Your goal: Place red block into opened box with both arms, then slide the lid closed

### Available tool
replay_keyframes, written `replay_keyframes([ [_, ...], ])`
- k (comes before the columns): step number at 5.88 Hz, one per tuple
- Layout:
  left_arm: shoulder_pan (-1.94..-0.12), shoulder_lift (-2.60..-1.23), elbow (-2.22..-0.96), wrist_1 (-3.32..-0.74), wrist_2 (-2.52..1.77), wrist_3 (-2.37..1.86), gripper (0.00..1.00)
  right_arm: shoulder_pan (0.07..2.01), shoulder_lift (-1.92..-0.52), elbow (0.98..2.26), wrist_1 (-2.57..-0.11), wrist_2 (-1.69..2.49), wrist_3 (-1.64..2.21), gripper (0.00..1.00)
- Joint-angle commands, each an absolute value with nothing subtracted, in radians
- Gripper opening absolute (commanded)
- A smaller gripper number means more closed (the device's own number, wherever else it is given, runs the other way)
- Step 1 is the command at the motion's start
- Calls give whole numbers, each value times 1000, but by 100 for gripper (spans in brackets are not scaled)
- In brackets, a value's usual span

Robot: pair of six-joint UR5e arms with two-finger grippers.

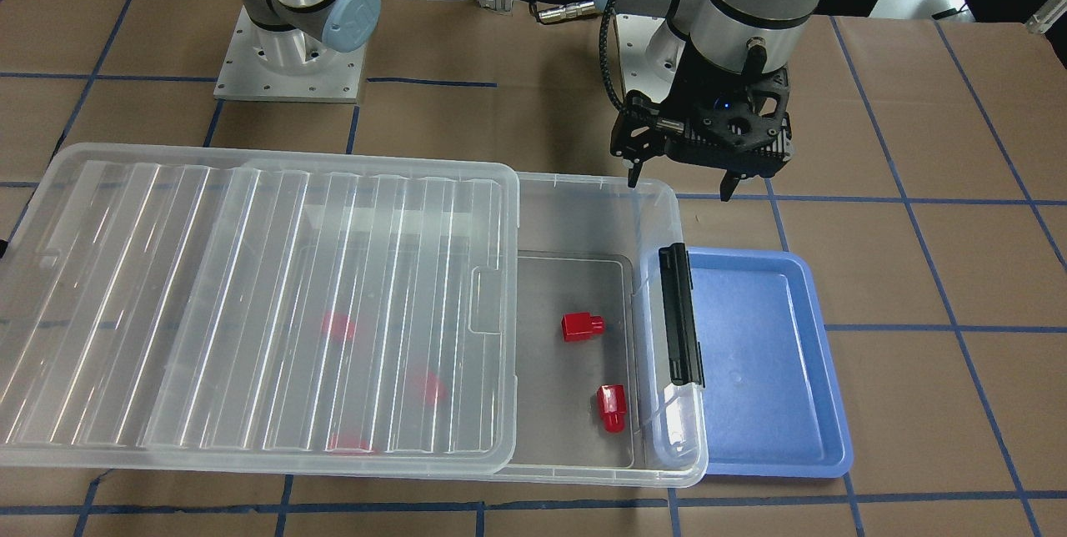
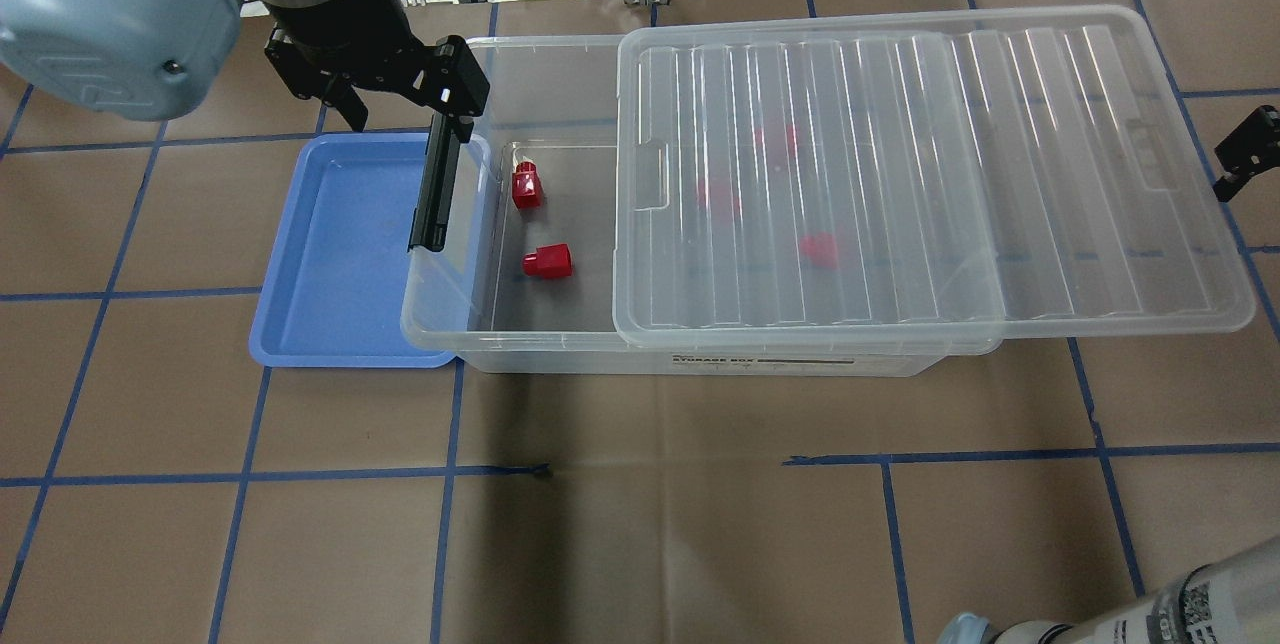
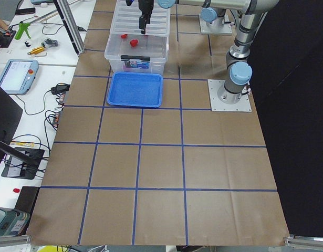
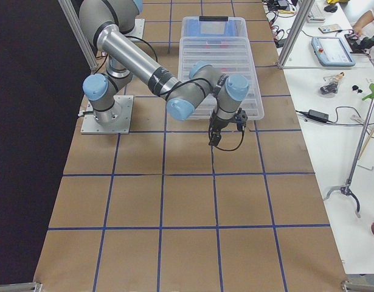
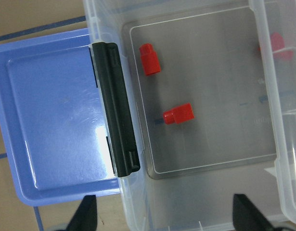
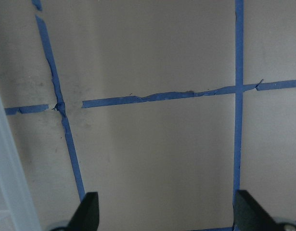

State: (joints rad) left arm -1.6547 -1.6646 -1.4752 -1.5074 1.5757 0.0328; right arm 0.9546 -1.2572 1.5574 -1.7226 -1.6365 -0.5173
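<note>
While the lid (image 2: 900, 174) covers the box (image 2: 560, 356) toward 3 o'clock in the overhead view, the 9 o'clock end lies open. Two red blocks rest on its floor, apart: the far block (image 2: 526, 186) beside the latch (image 2: 437, 186), and the near block (image 2: 547, 261) at its 5 o'clock. Three more red shapes blur through the lid. The left gripper (image 2: 408, 124) hangs over the box's 10 o'clock corner, jaws apart, empty. The right gripper (image 6: 168, 211) hangs over bare table (image 6: 152, 144) past the lid's 3 o'clock end, jaws apart, empty. A blue tray (image 2: 330, 254) sits just beside the box at 9 o'clock.
</note>
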Motion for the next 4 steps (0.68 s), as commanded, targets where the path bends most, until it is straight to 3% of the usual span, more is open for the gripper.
replay_keyframes([
  [1,-1611,-1616,-1492,-1534,1568,8,98,959,-1284,1589,-1715,-1600,-517,100],
  [4,-1595,-1589,-1502,-1557,1575,34,98,1015,-1299,1609,-1718,-1600,-517,100],
])
